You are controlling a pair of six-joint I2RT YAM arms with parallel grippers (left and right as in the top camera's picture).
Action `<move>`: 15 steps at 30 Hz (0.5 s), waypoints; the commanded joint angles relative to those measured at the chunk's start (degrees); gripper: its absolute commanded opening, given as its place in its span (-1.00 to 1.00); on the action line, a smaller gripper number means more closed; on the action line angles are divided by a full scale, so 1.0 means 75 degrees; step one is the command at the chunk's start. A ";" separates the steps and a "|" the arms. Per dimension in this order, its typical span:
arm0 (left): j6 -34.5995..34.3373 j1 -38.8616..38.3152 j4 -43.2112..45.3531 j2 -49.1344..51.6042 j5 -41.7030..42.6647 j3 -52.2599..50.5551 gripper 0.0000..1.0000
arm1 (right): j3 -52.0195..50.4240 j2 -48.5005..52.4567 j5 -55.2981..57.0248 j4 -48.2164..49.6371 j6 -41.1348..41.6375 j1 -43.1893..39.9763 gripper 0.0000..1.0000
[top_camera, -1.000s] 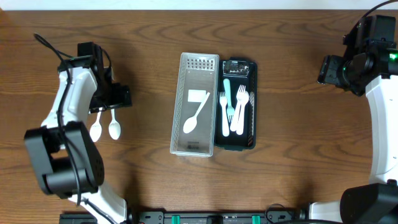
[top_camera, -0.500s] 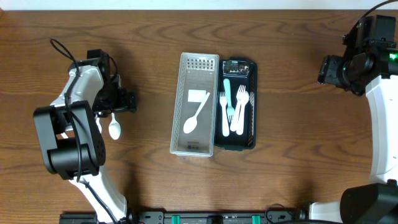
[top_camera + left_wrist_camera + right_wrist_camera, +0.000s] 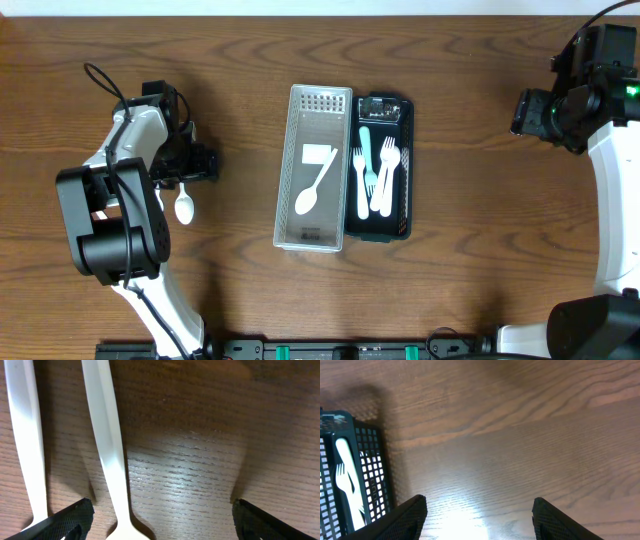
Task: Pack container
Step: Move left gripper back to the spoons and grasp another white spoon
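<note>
Two white plastic spoons lie on the wooden table at the left. In the overhead view one spoon (image 3: 184, 207) shows and my left arm covers the other. My left gripper (image 3: 186, 172) is low over their handles and open. In the left wrist view (image 3: 162, 512) the right spoon's handle (image 3: 107, 445) lies between the fingers, close to the left finger, and the other handle (image 3: 25, 435) lies outside it. A white tray (image 3: 300, 232) holds one white spoon (image 3: 312, 190). My right gripper (image 3: 525, 112) is open and empty (image 3: 480, 512) above bare table.
A black mesh tray (image 3: 404, 170) sits against the white tray's right side and holds white forks (image 3: 386, 175) and a teal utensil (image 3: 365, 150). Its corner shows in the right wrist view (image 3: 367, 460).
My left gripper has moved down and settled over the spoon handles; my left arm now hides the left spoon from above. In the last half second it barely moved. The right arm has not moved.
</note>
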 commanded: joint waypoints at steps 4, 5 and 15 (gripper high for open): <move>0.0047 0.0041 0.0087 0.0099 0.0020 -0.0315 0.81 | -0.0047 0.0023 0.0003 -0.0012 -0.0117 -0.0012 0.42; 0.0047 0.0041 0.0087 0.0099 0.0020 -0.0341 0.81 | -0.0047 0.0023 0.0003 -0.0012 -0.0117 -0.0012 0.42; 0.0047 0.0041 0.0082 0.0099 0.0017 -0.0364 0.70 | -0.0047 0.0023 0.0003 -0.0023 -0.0117 -0.0015 0.42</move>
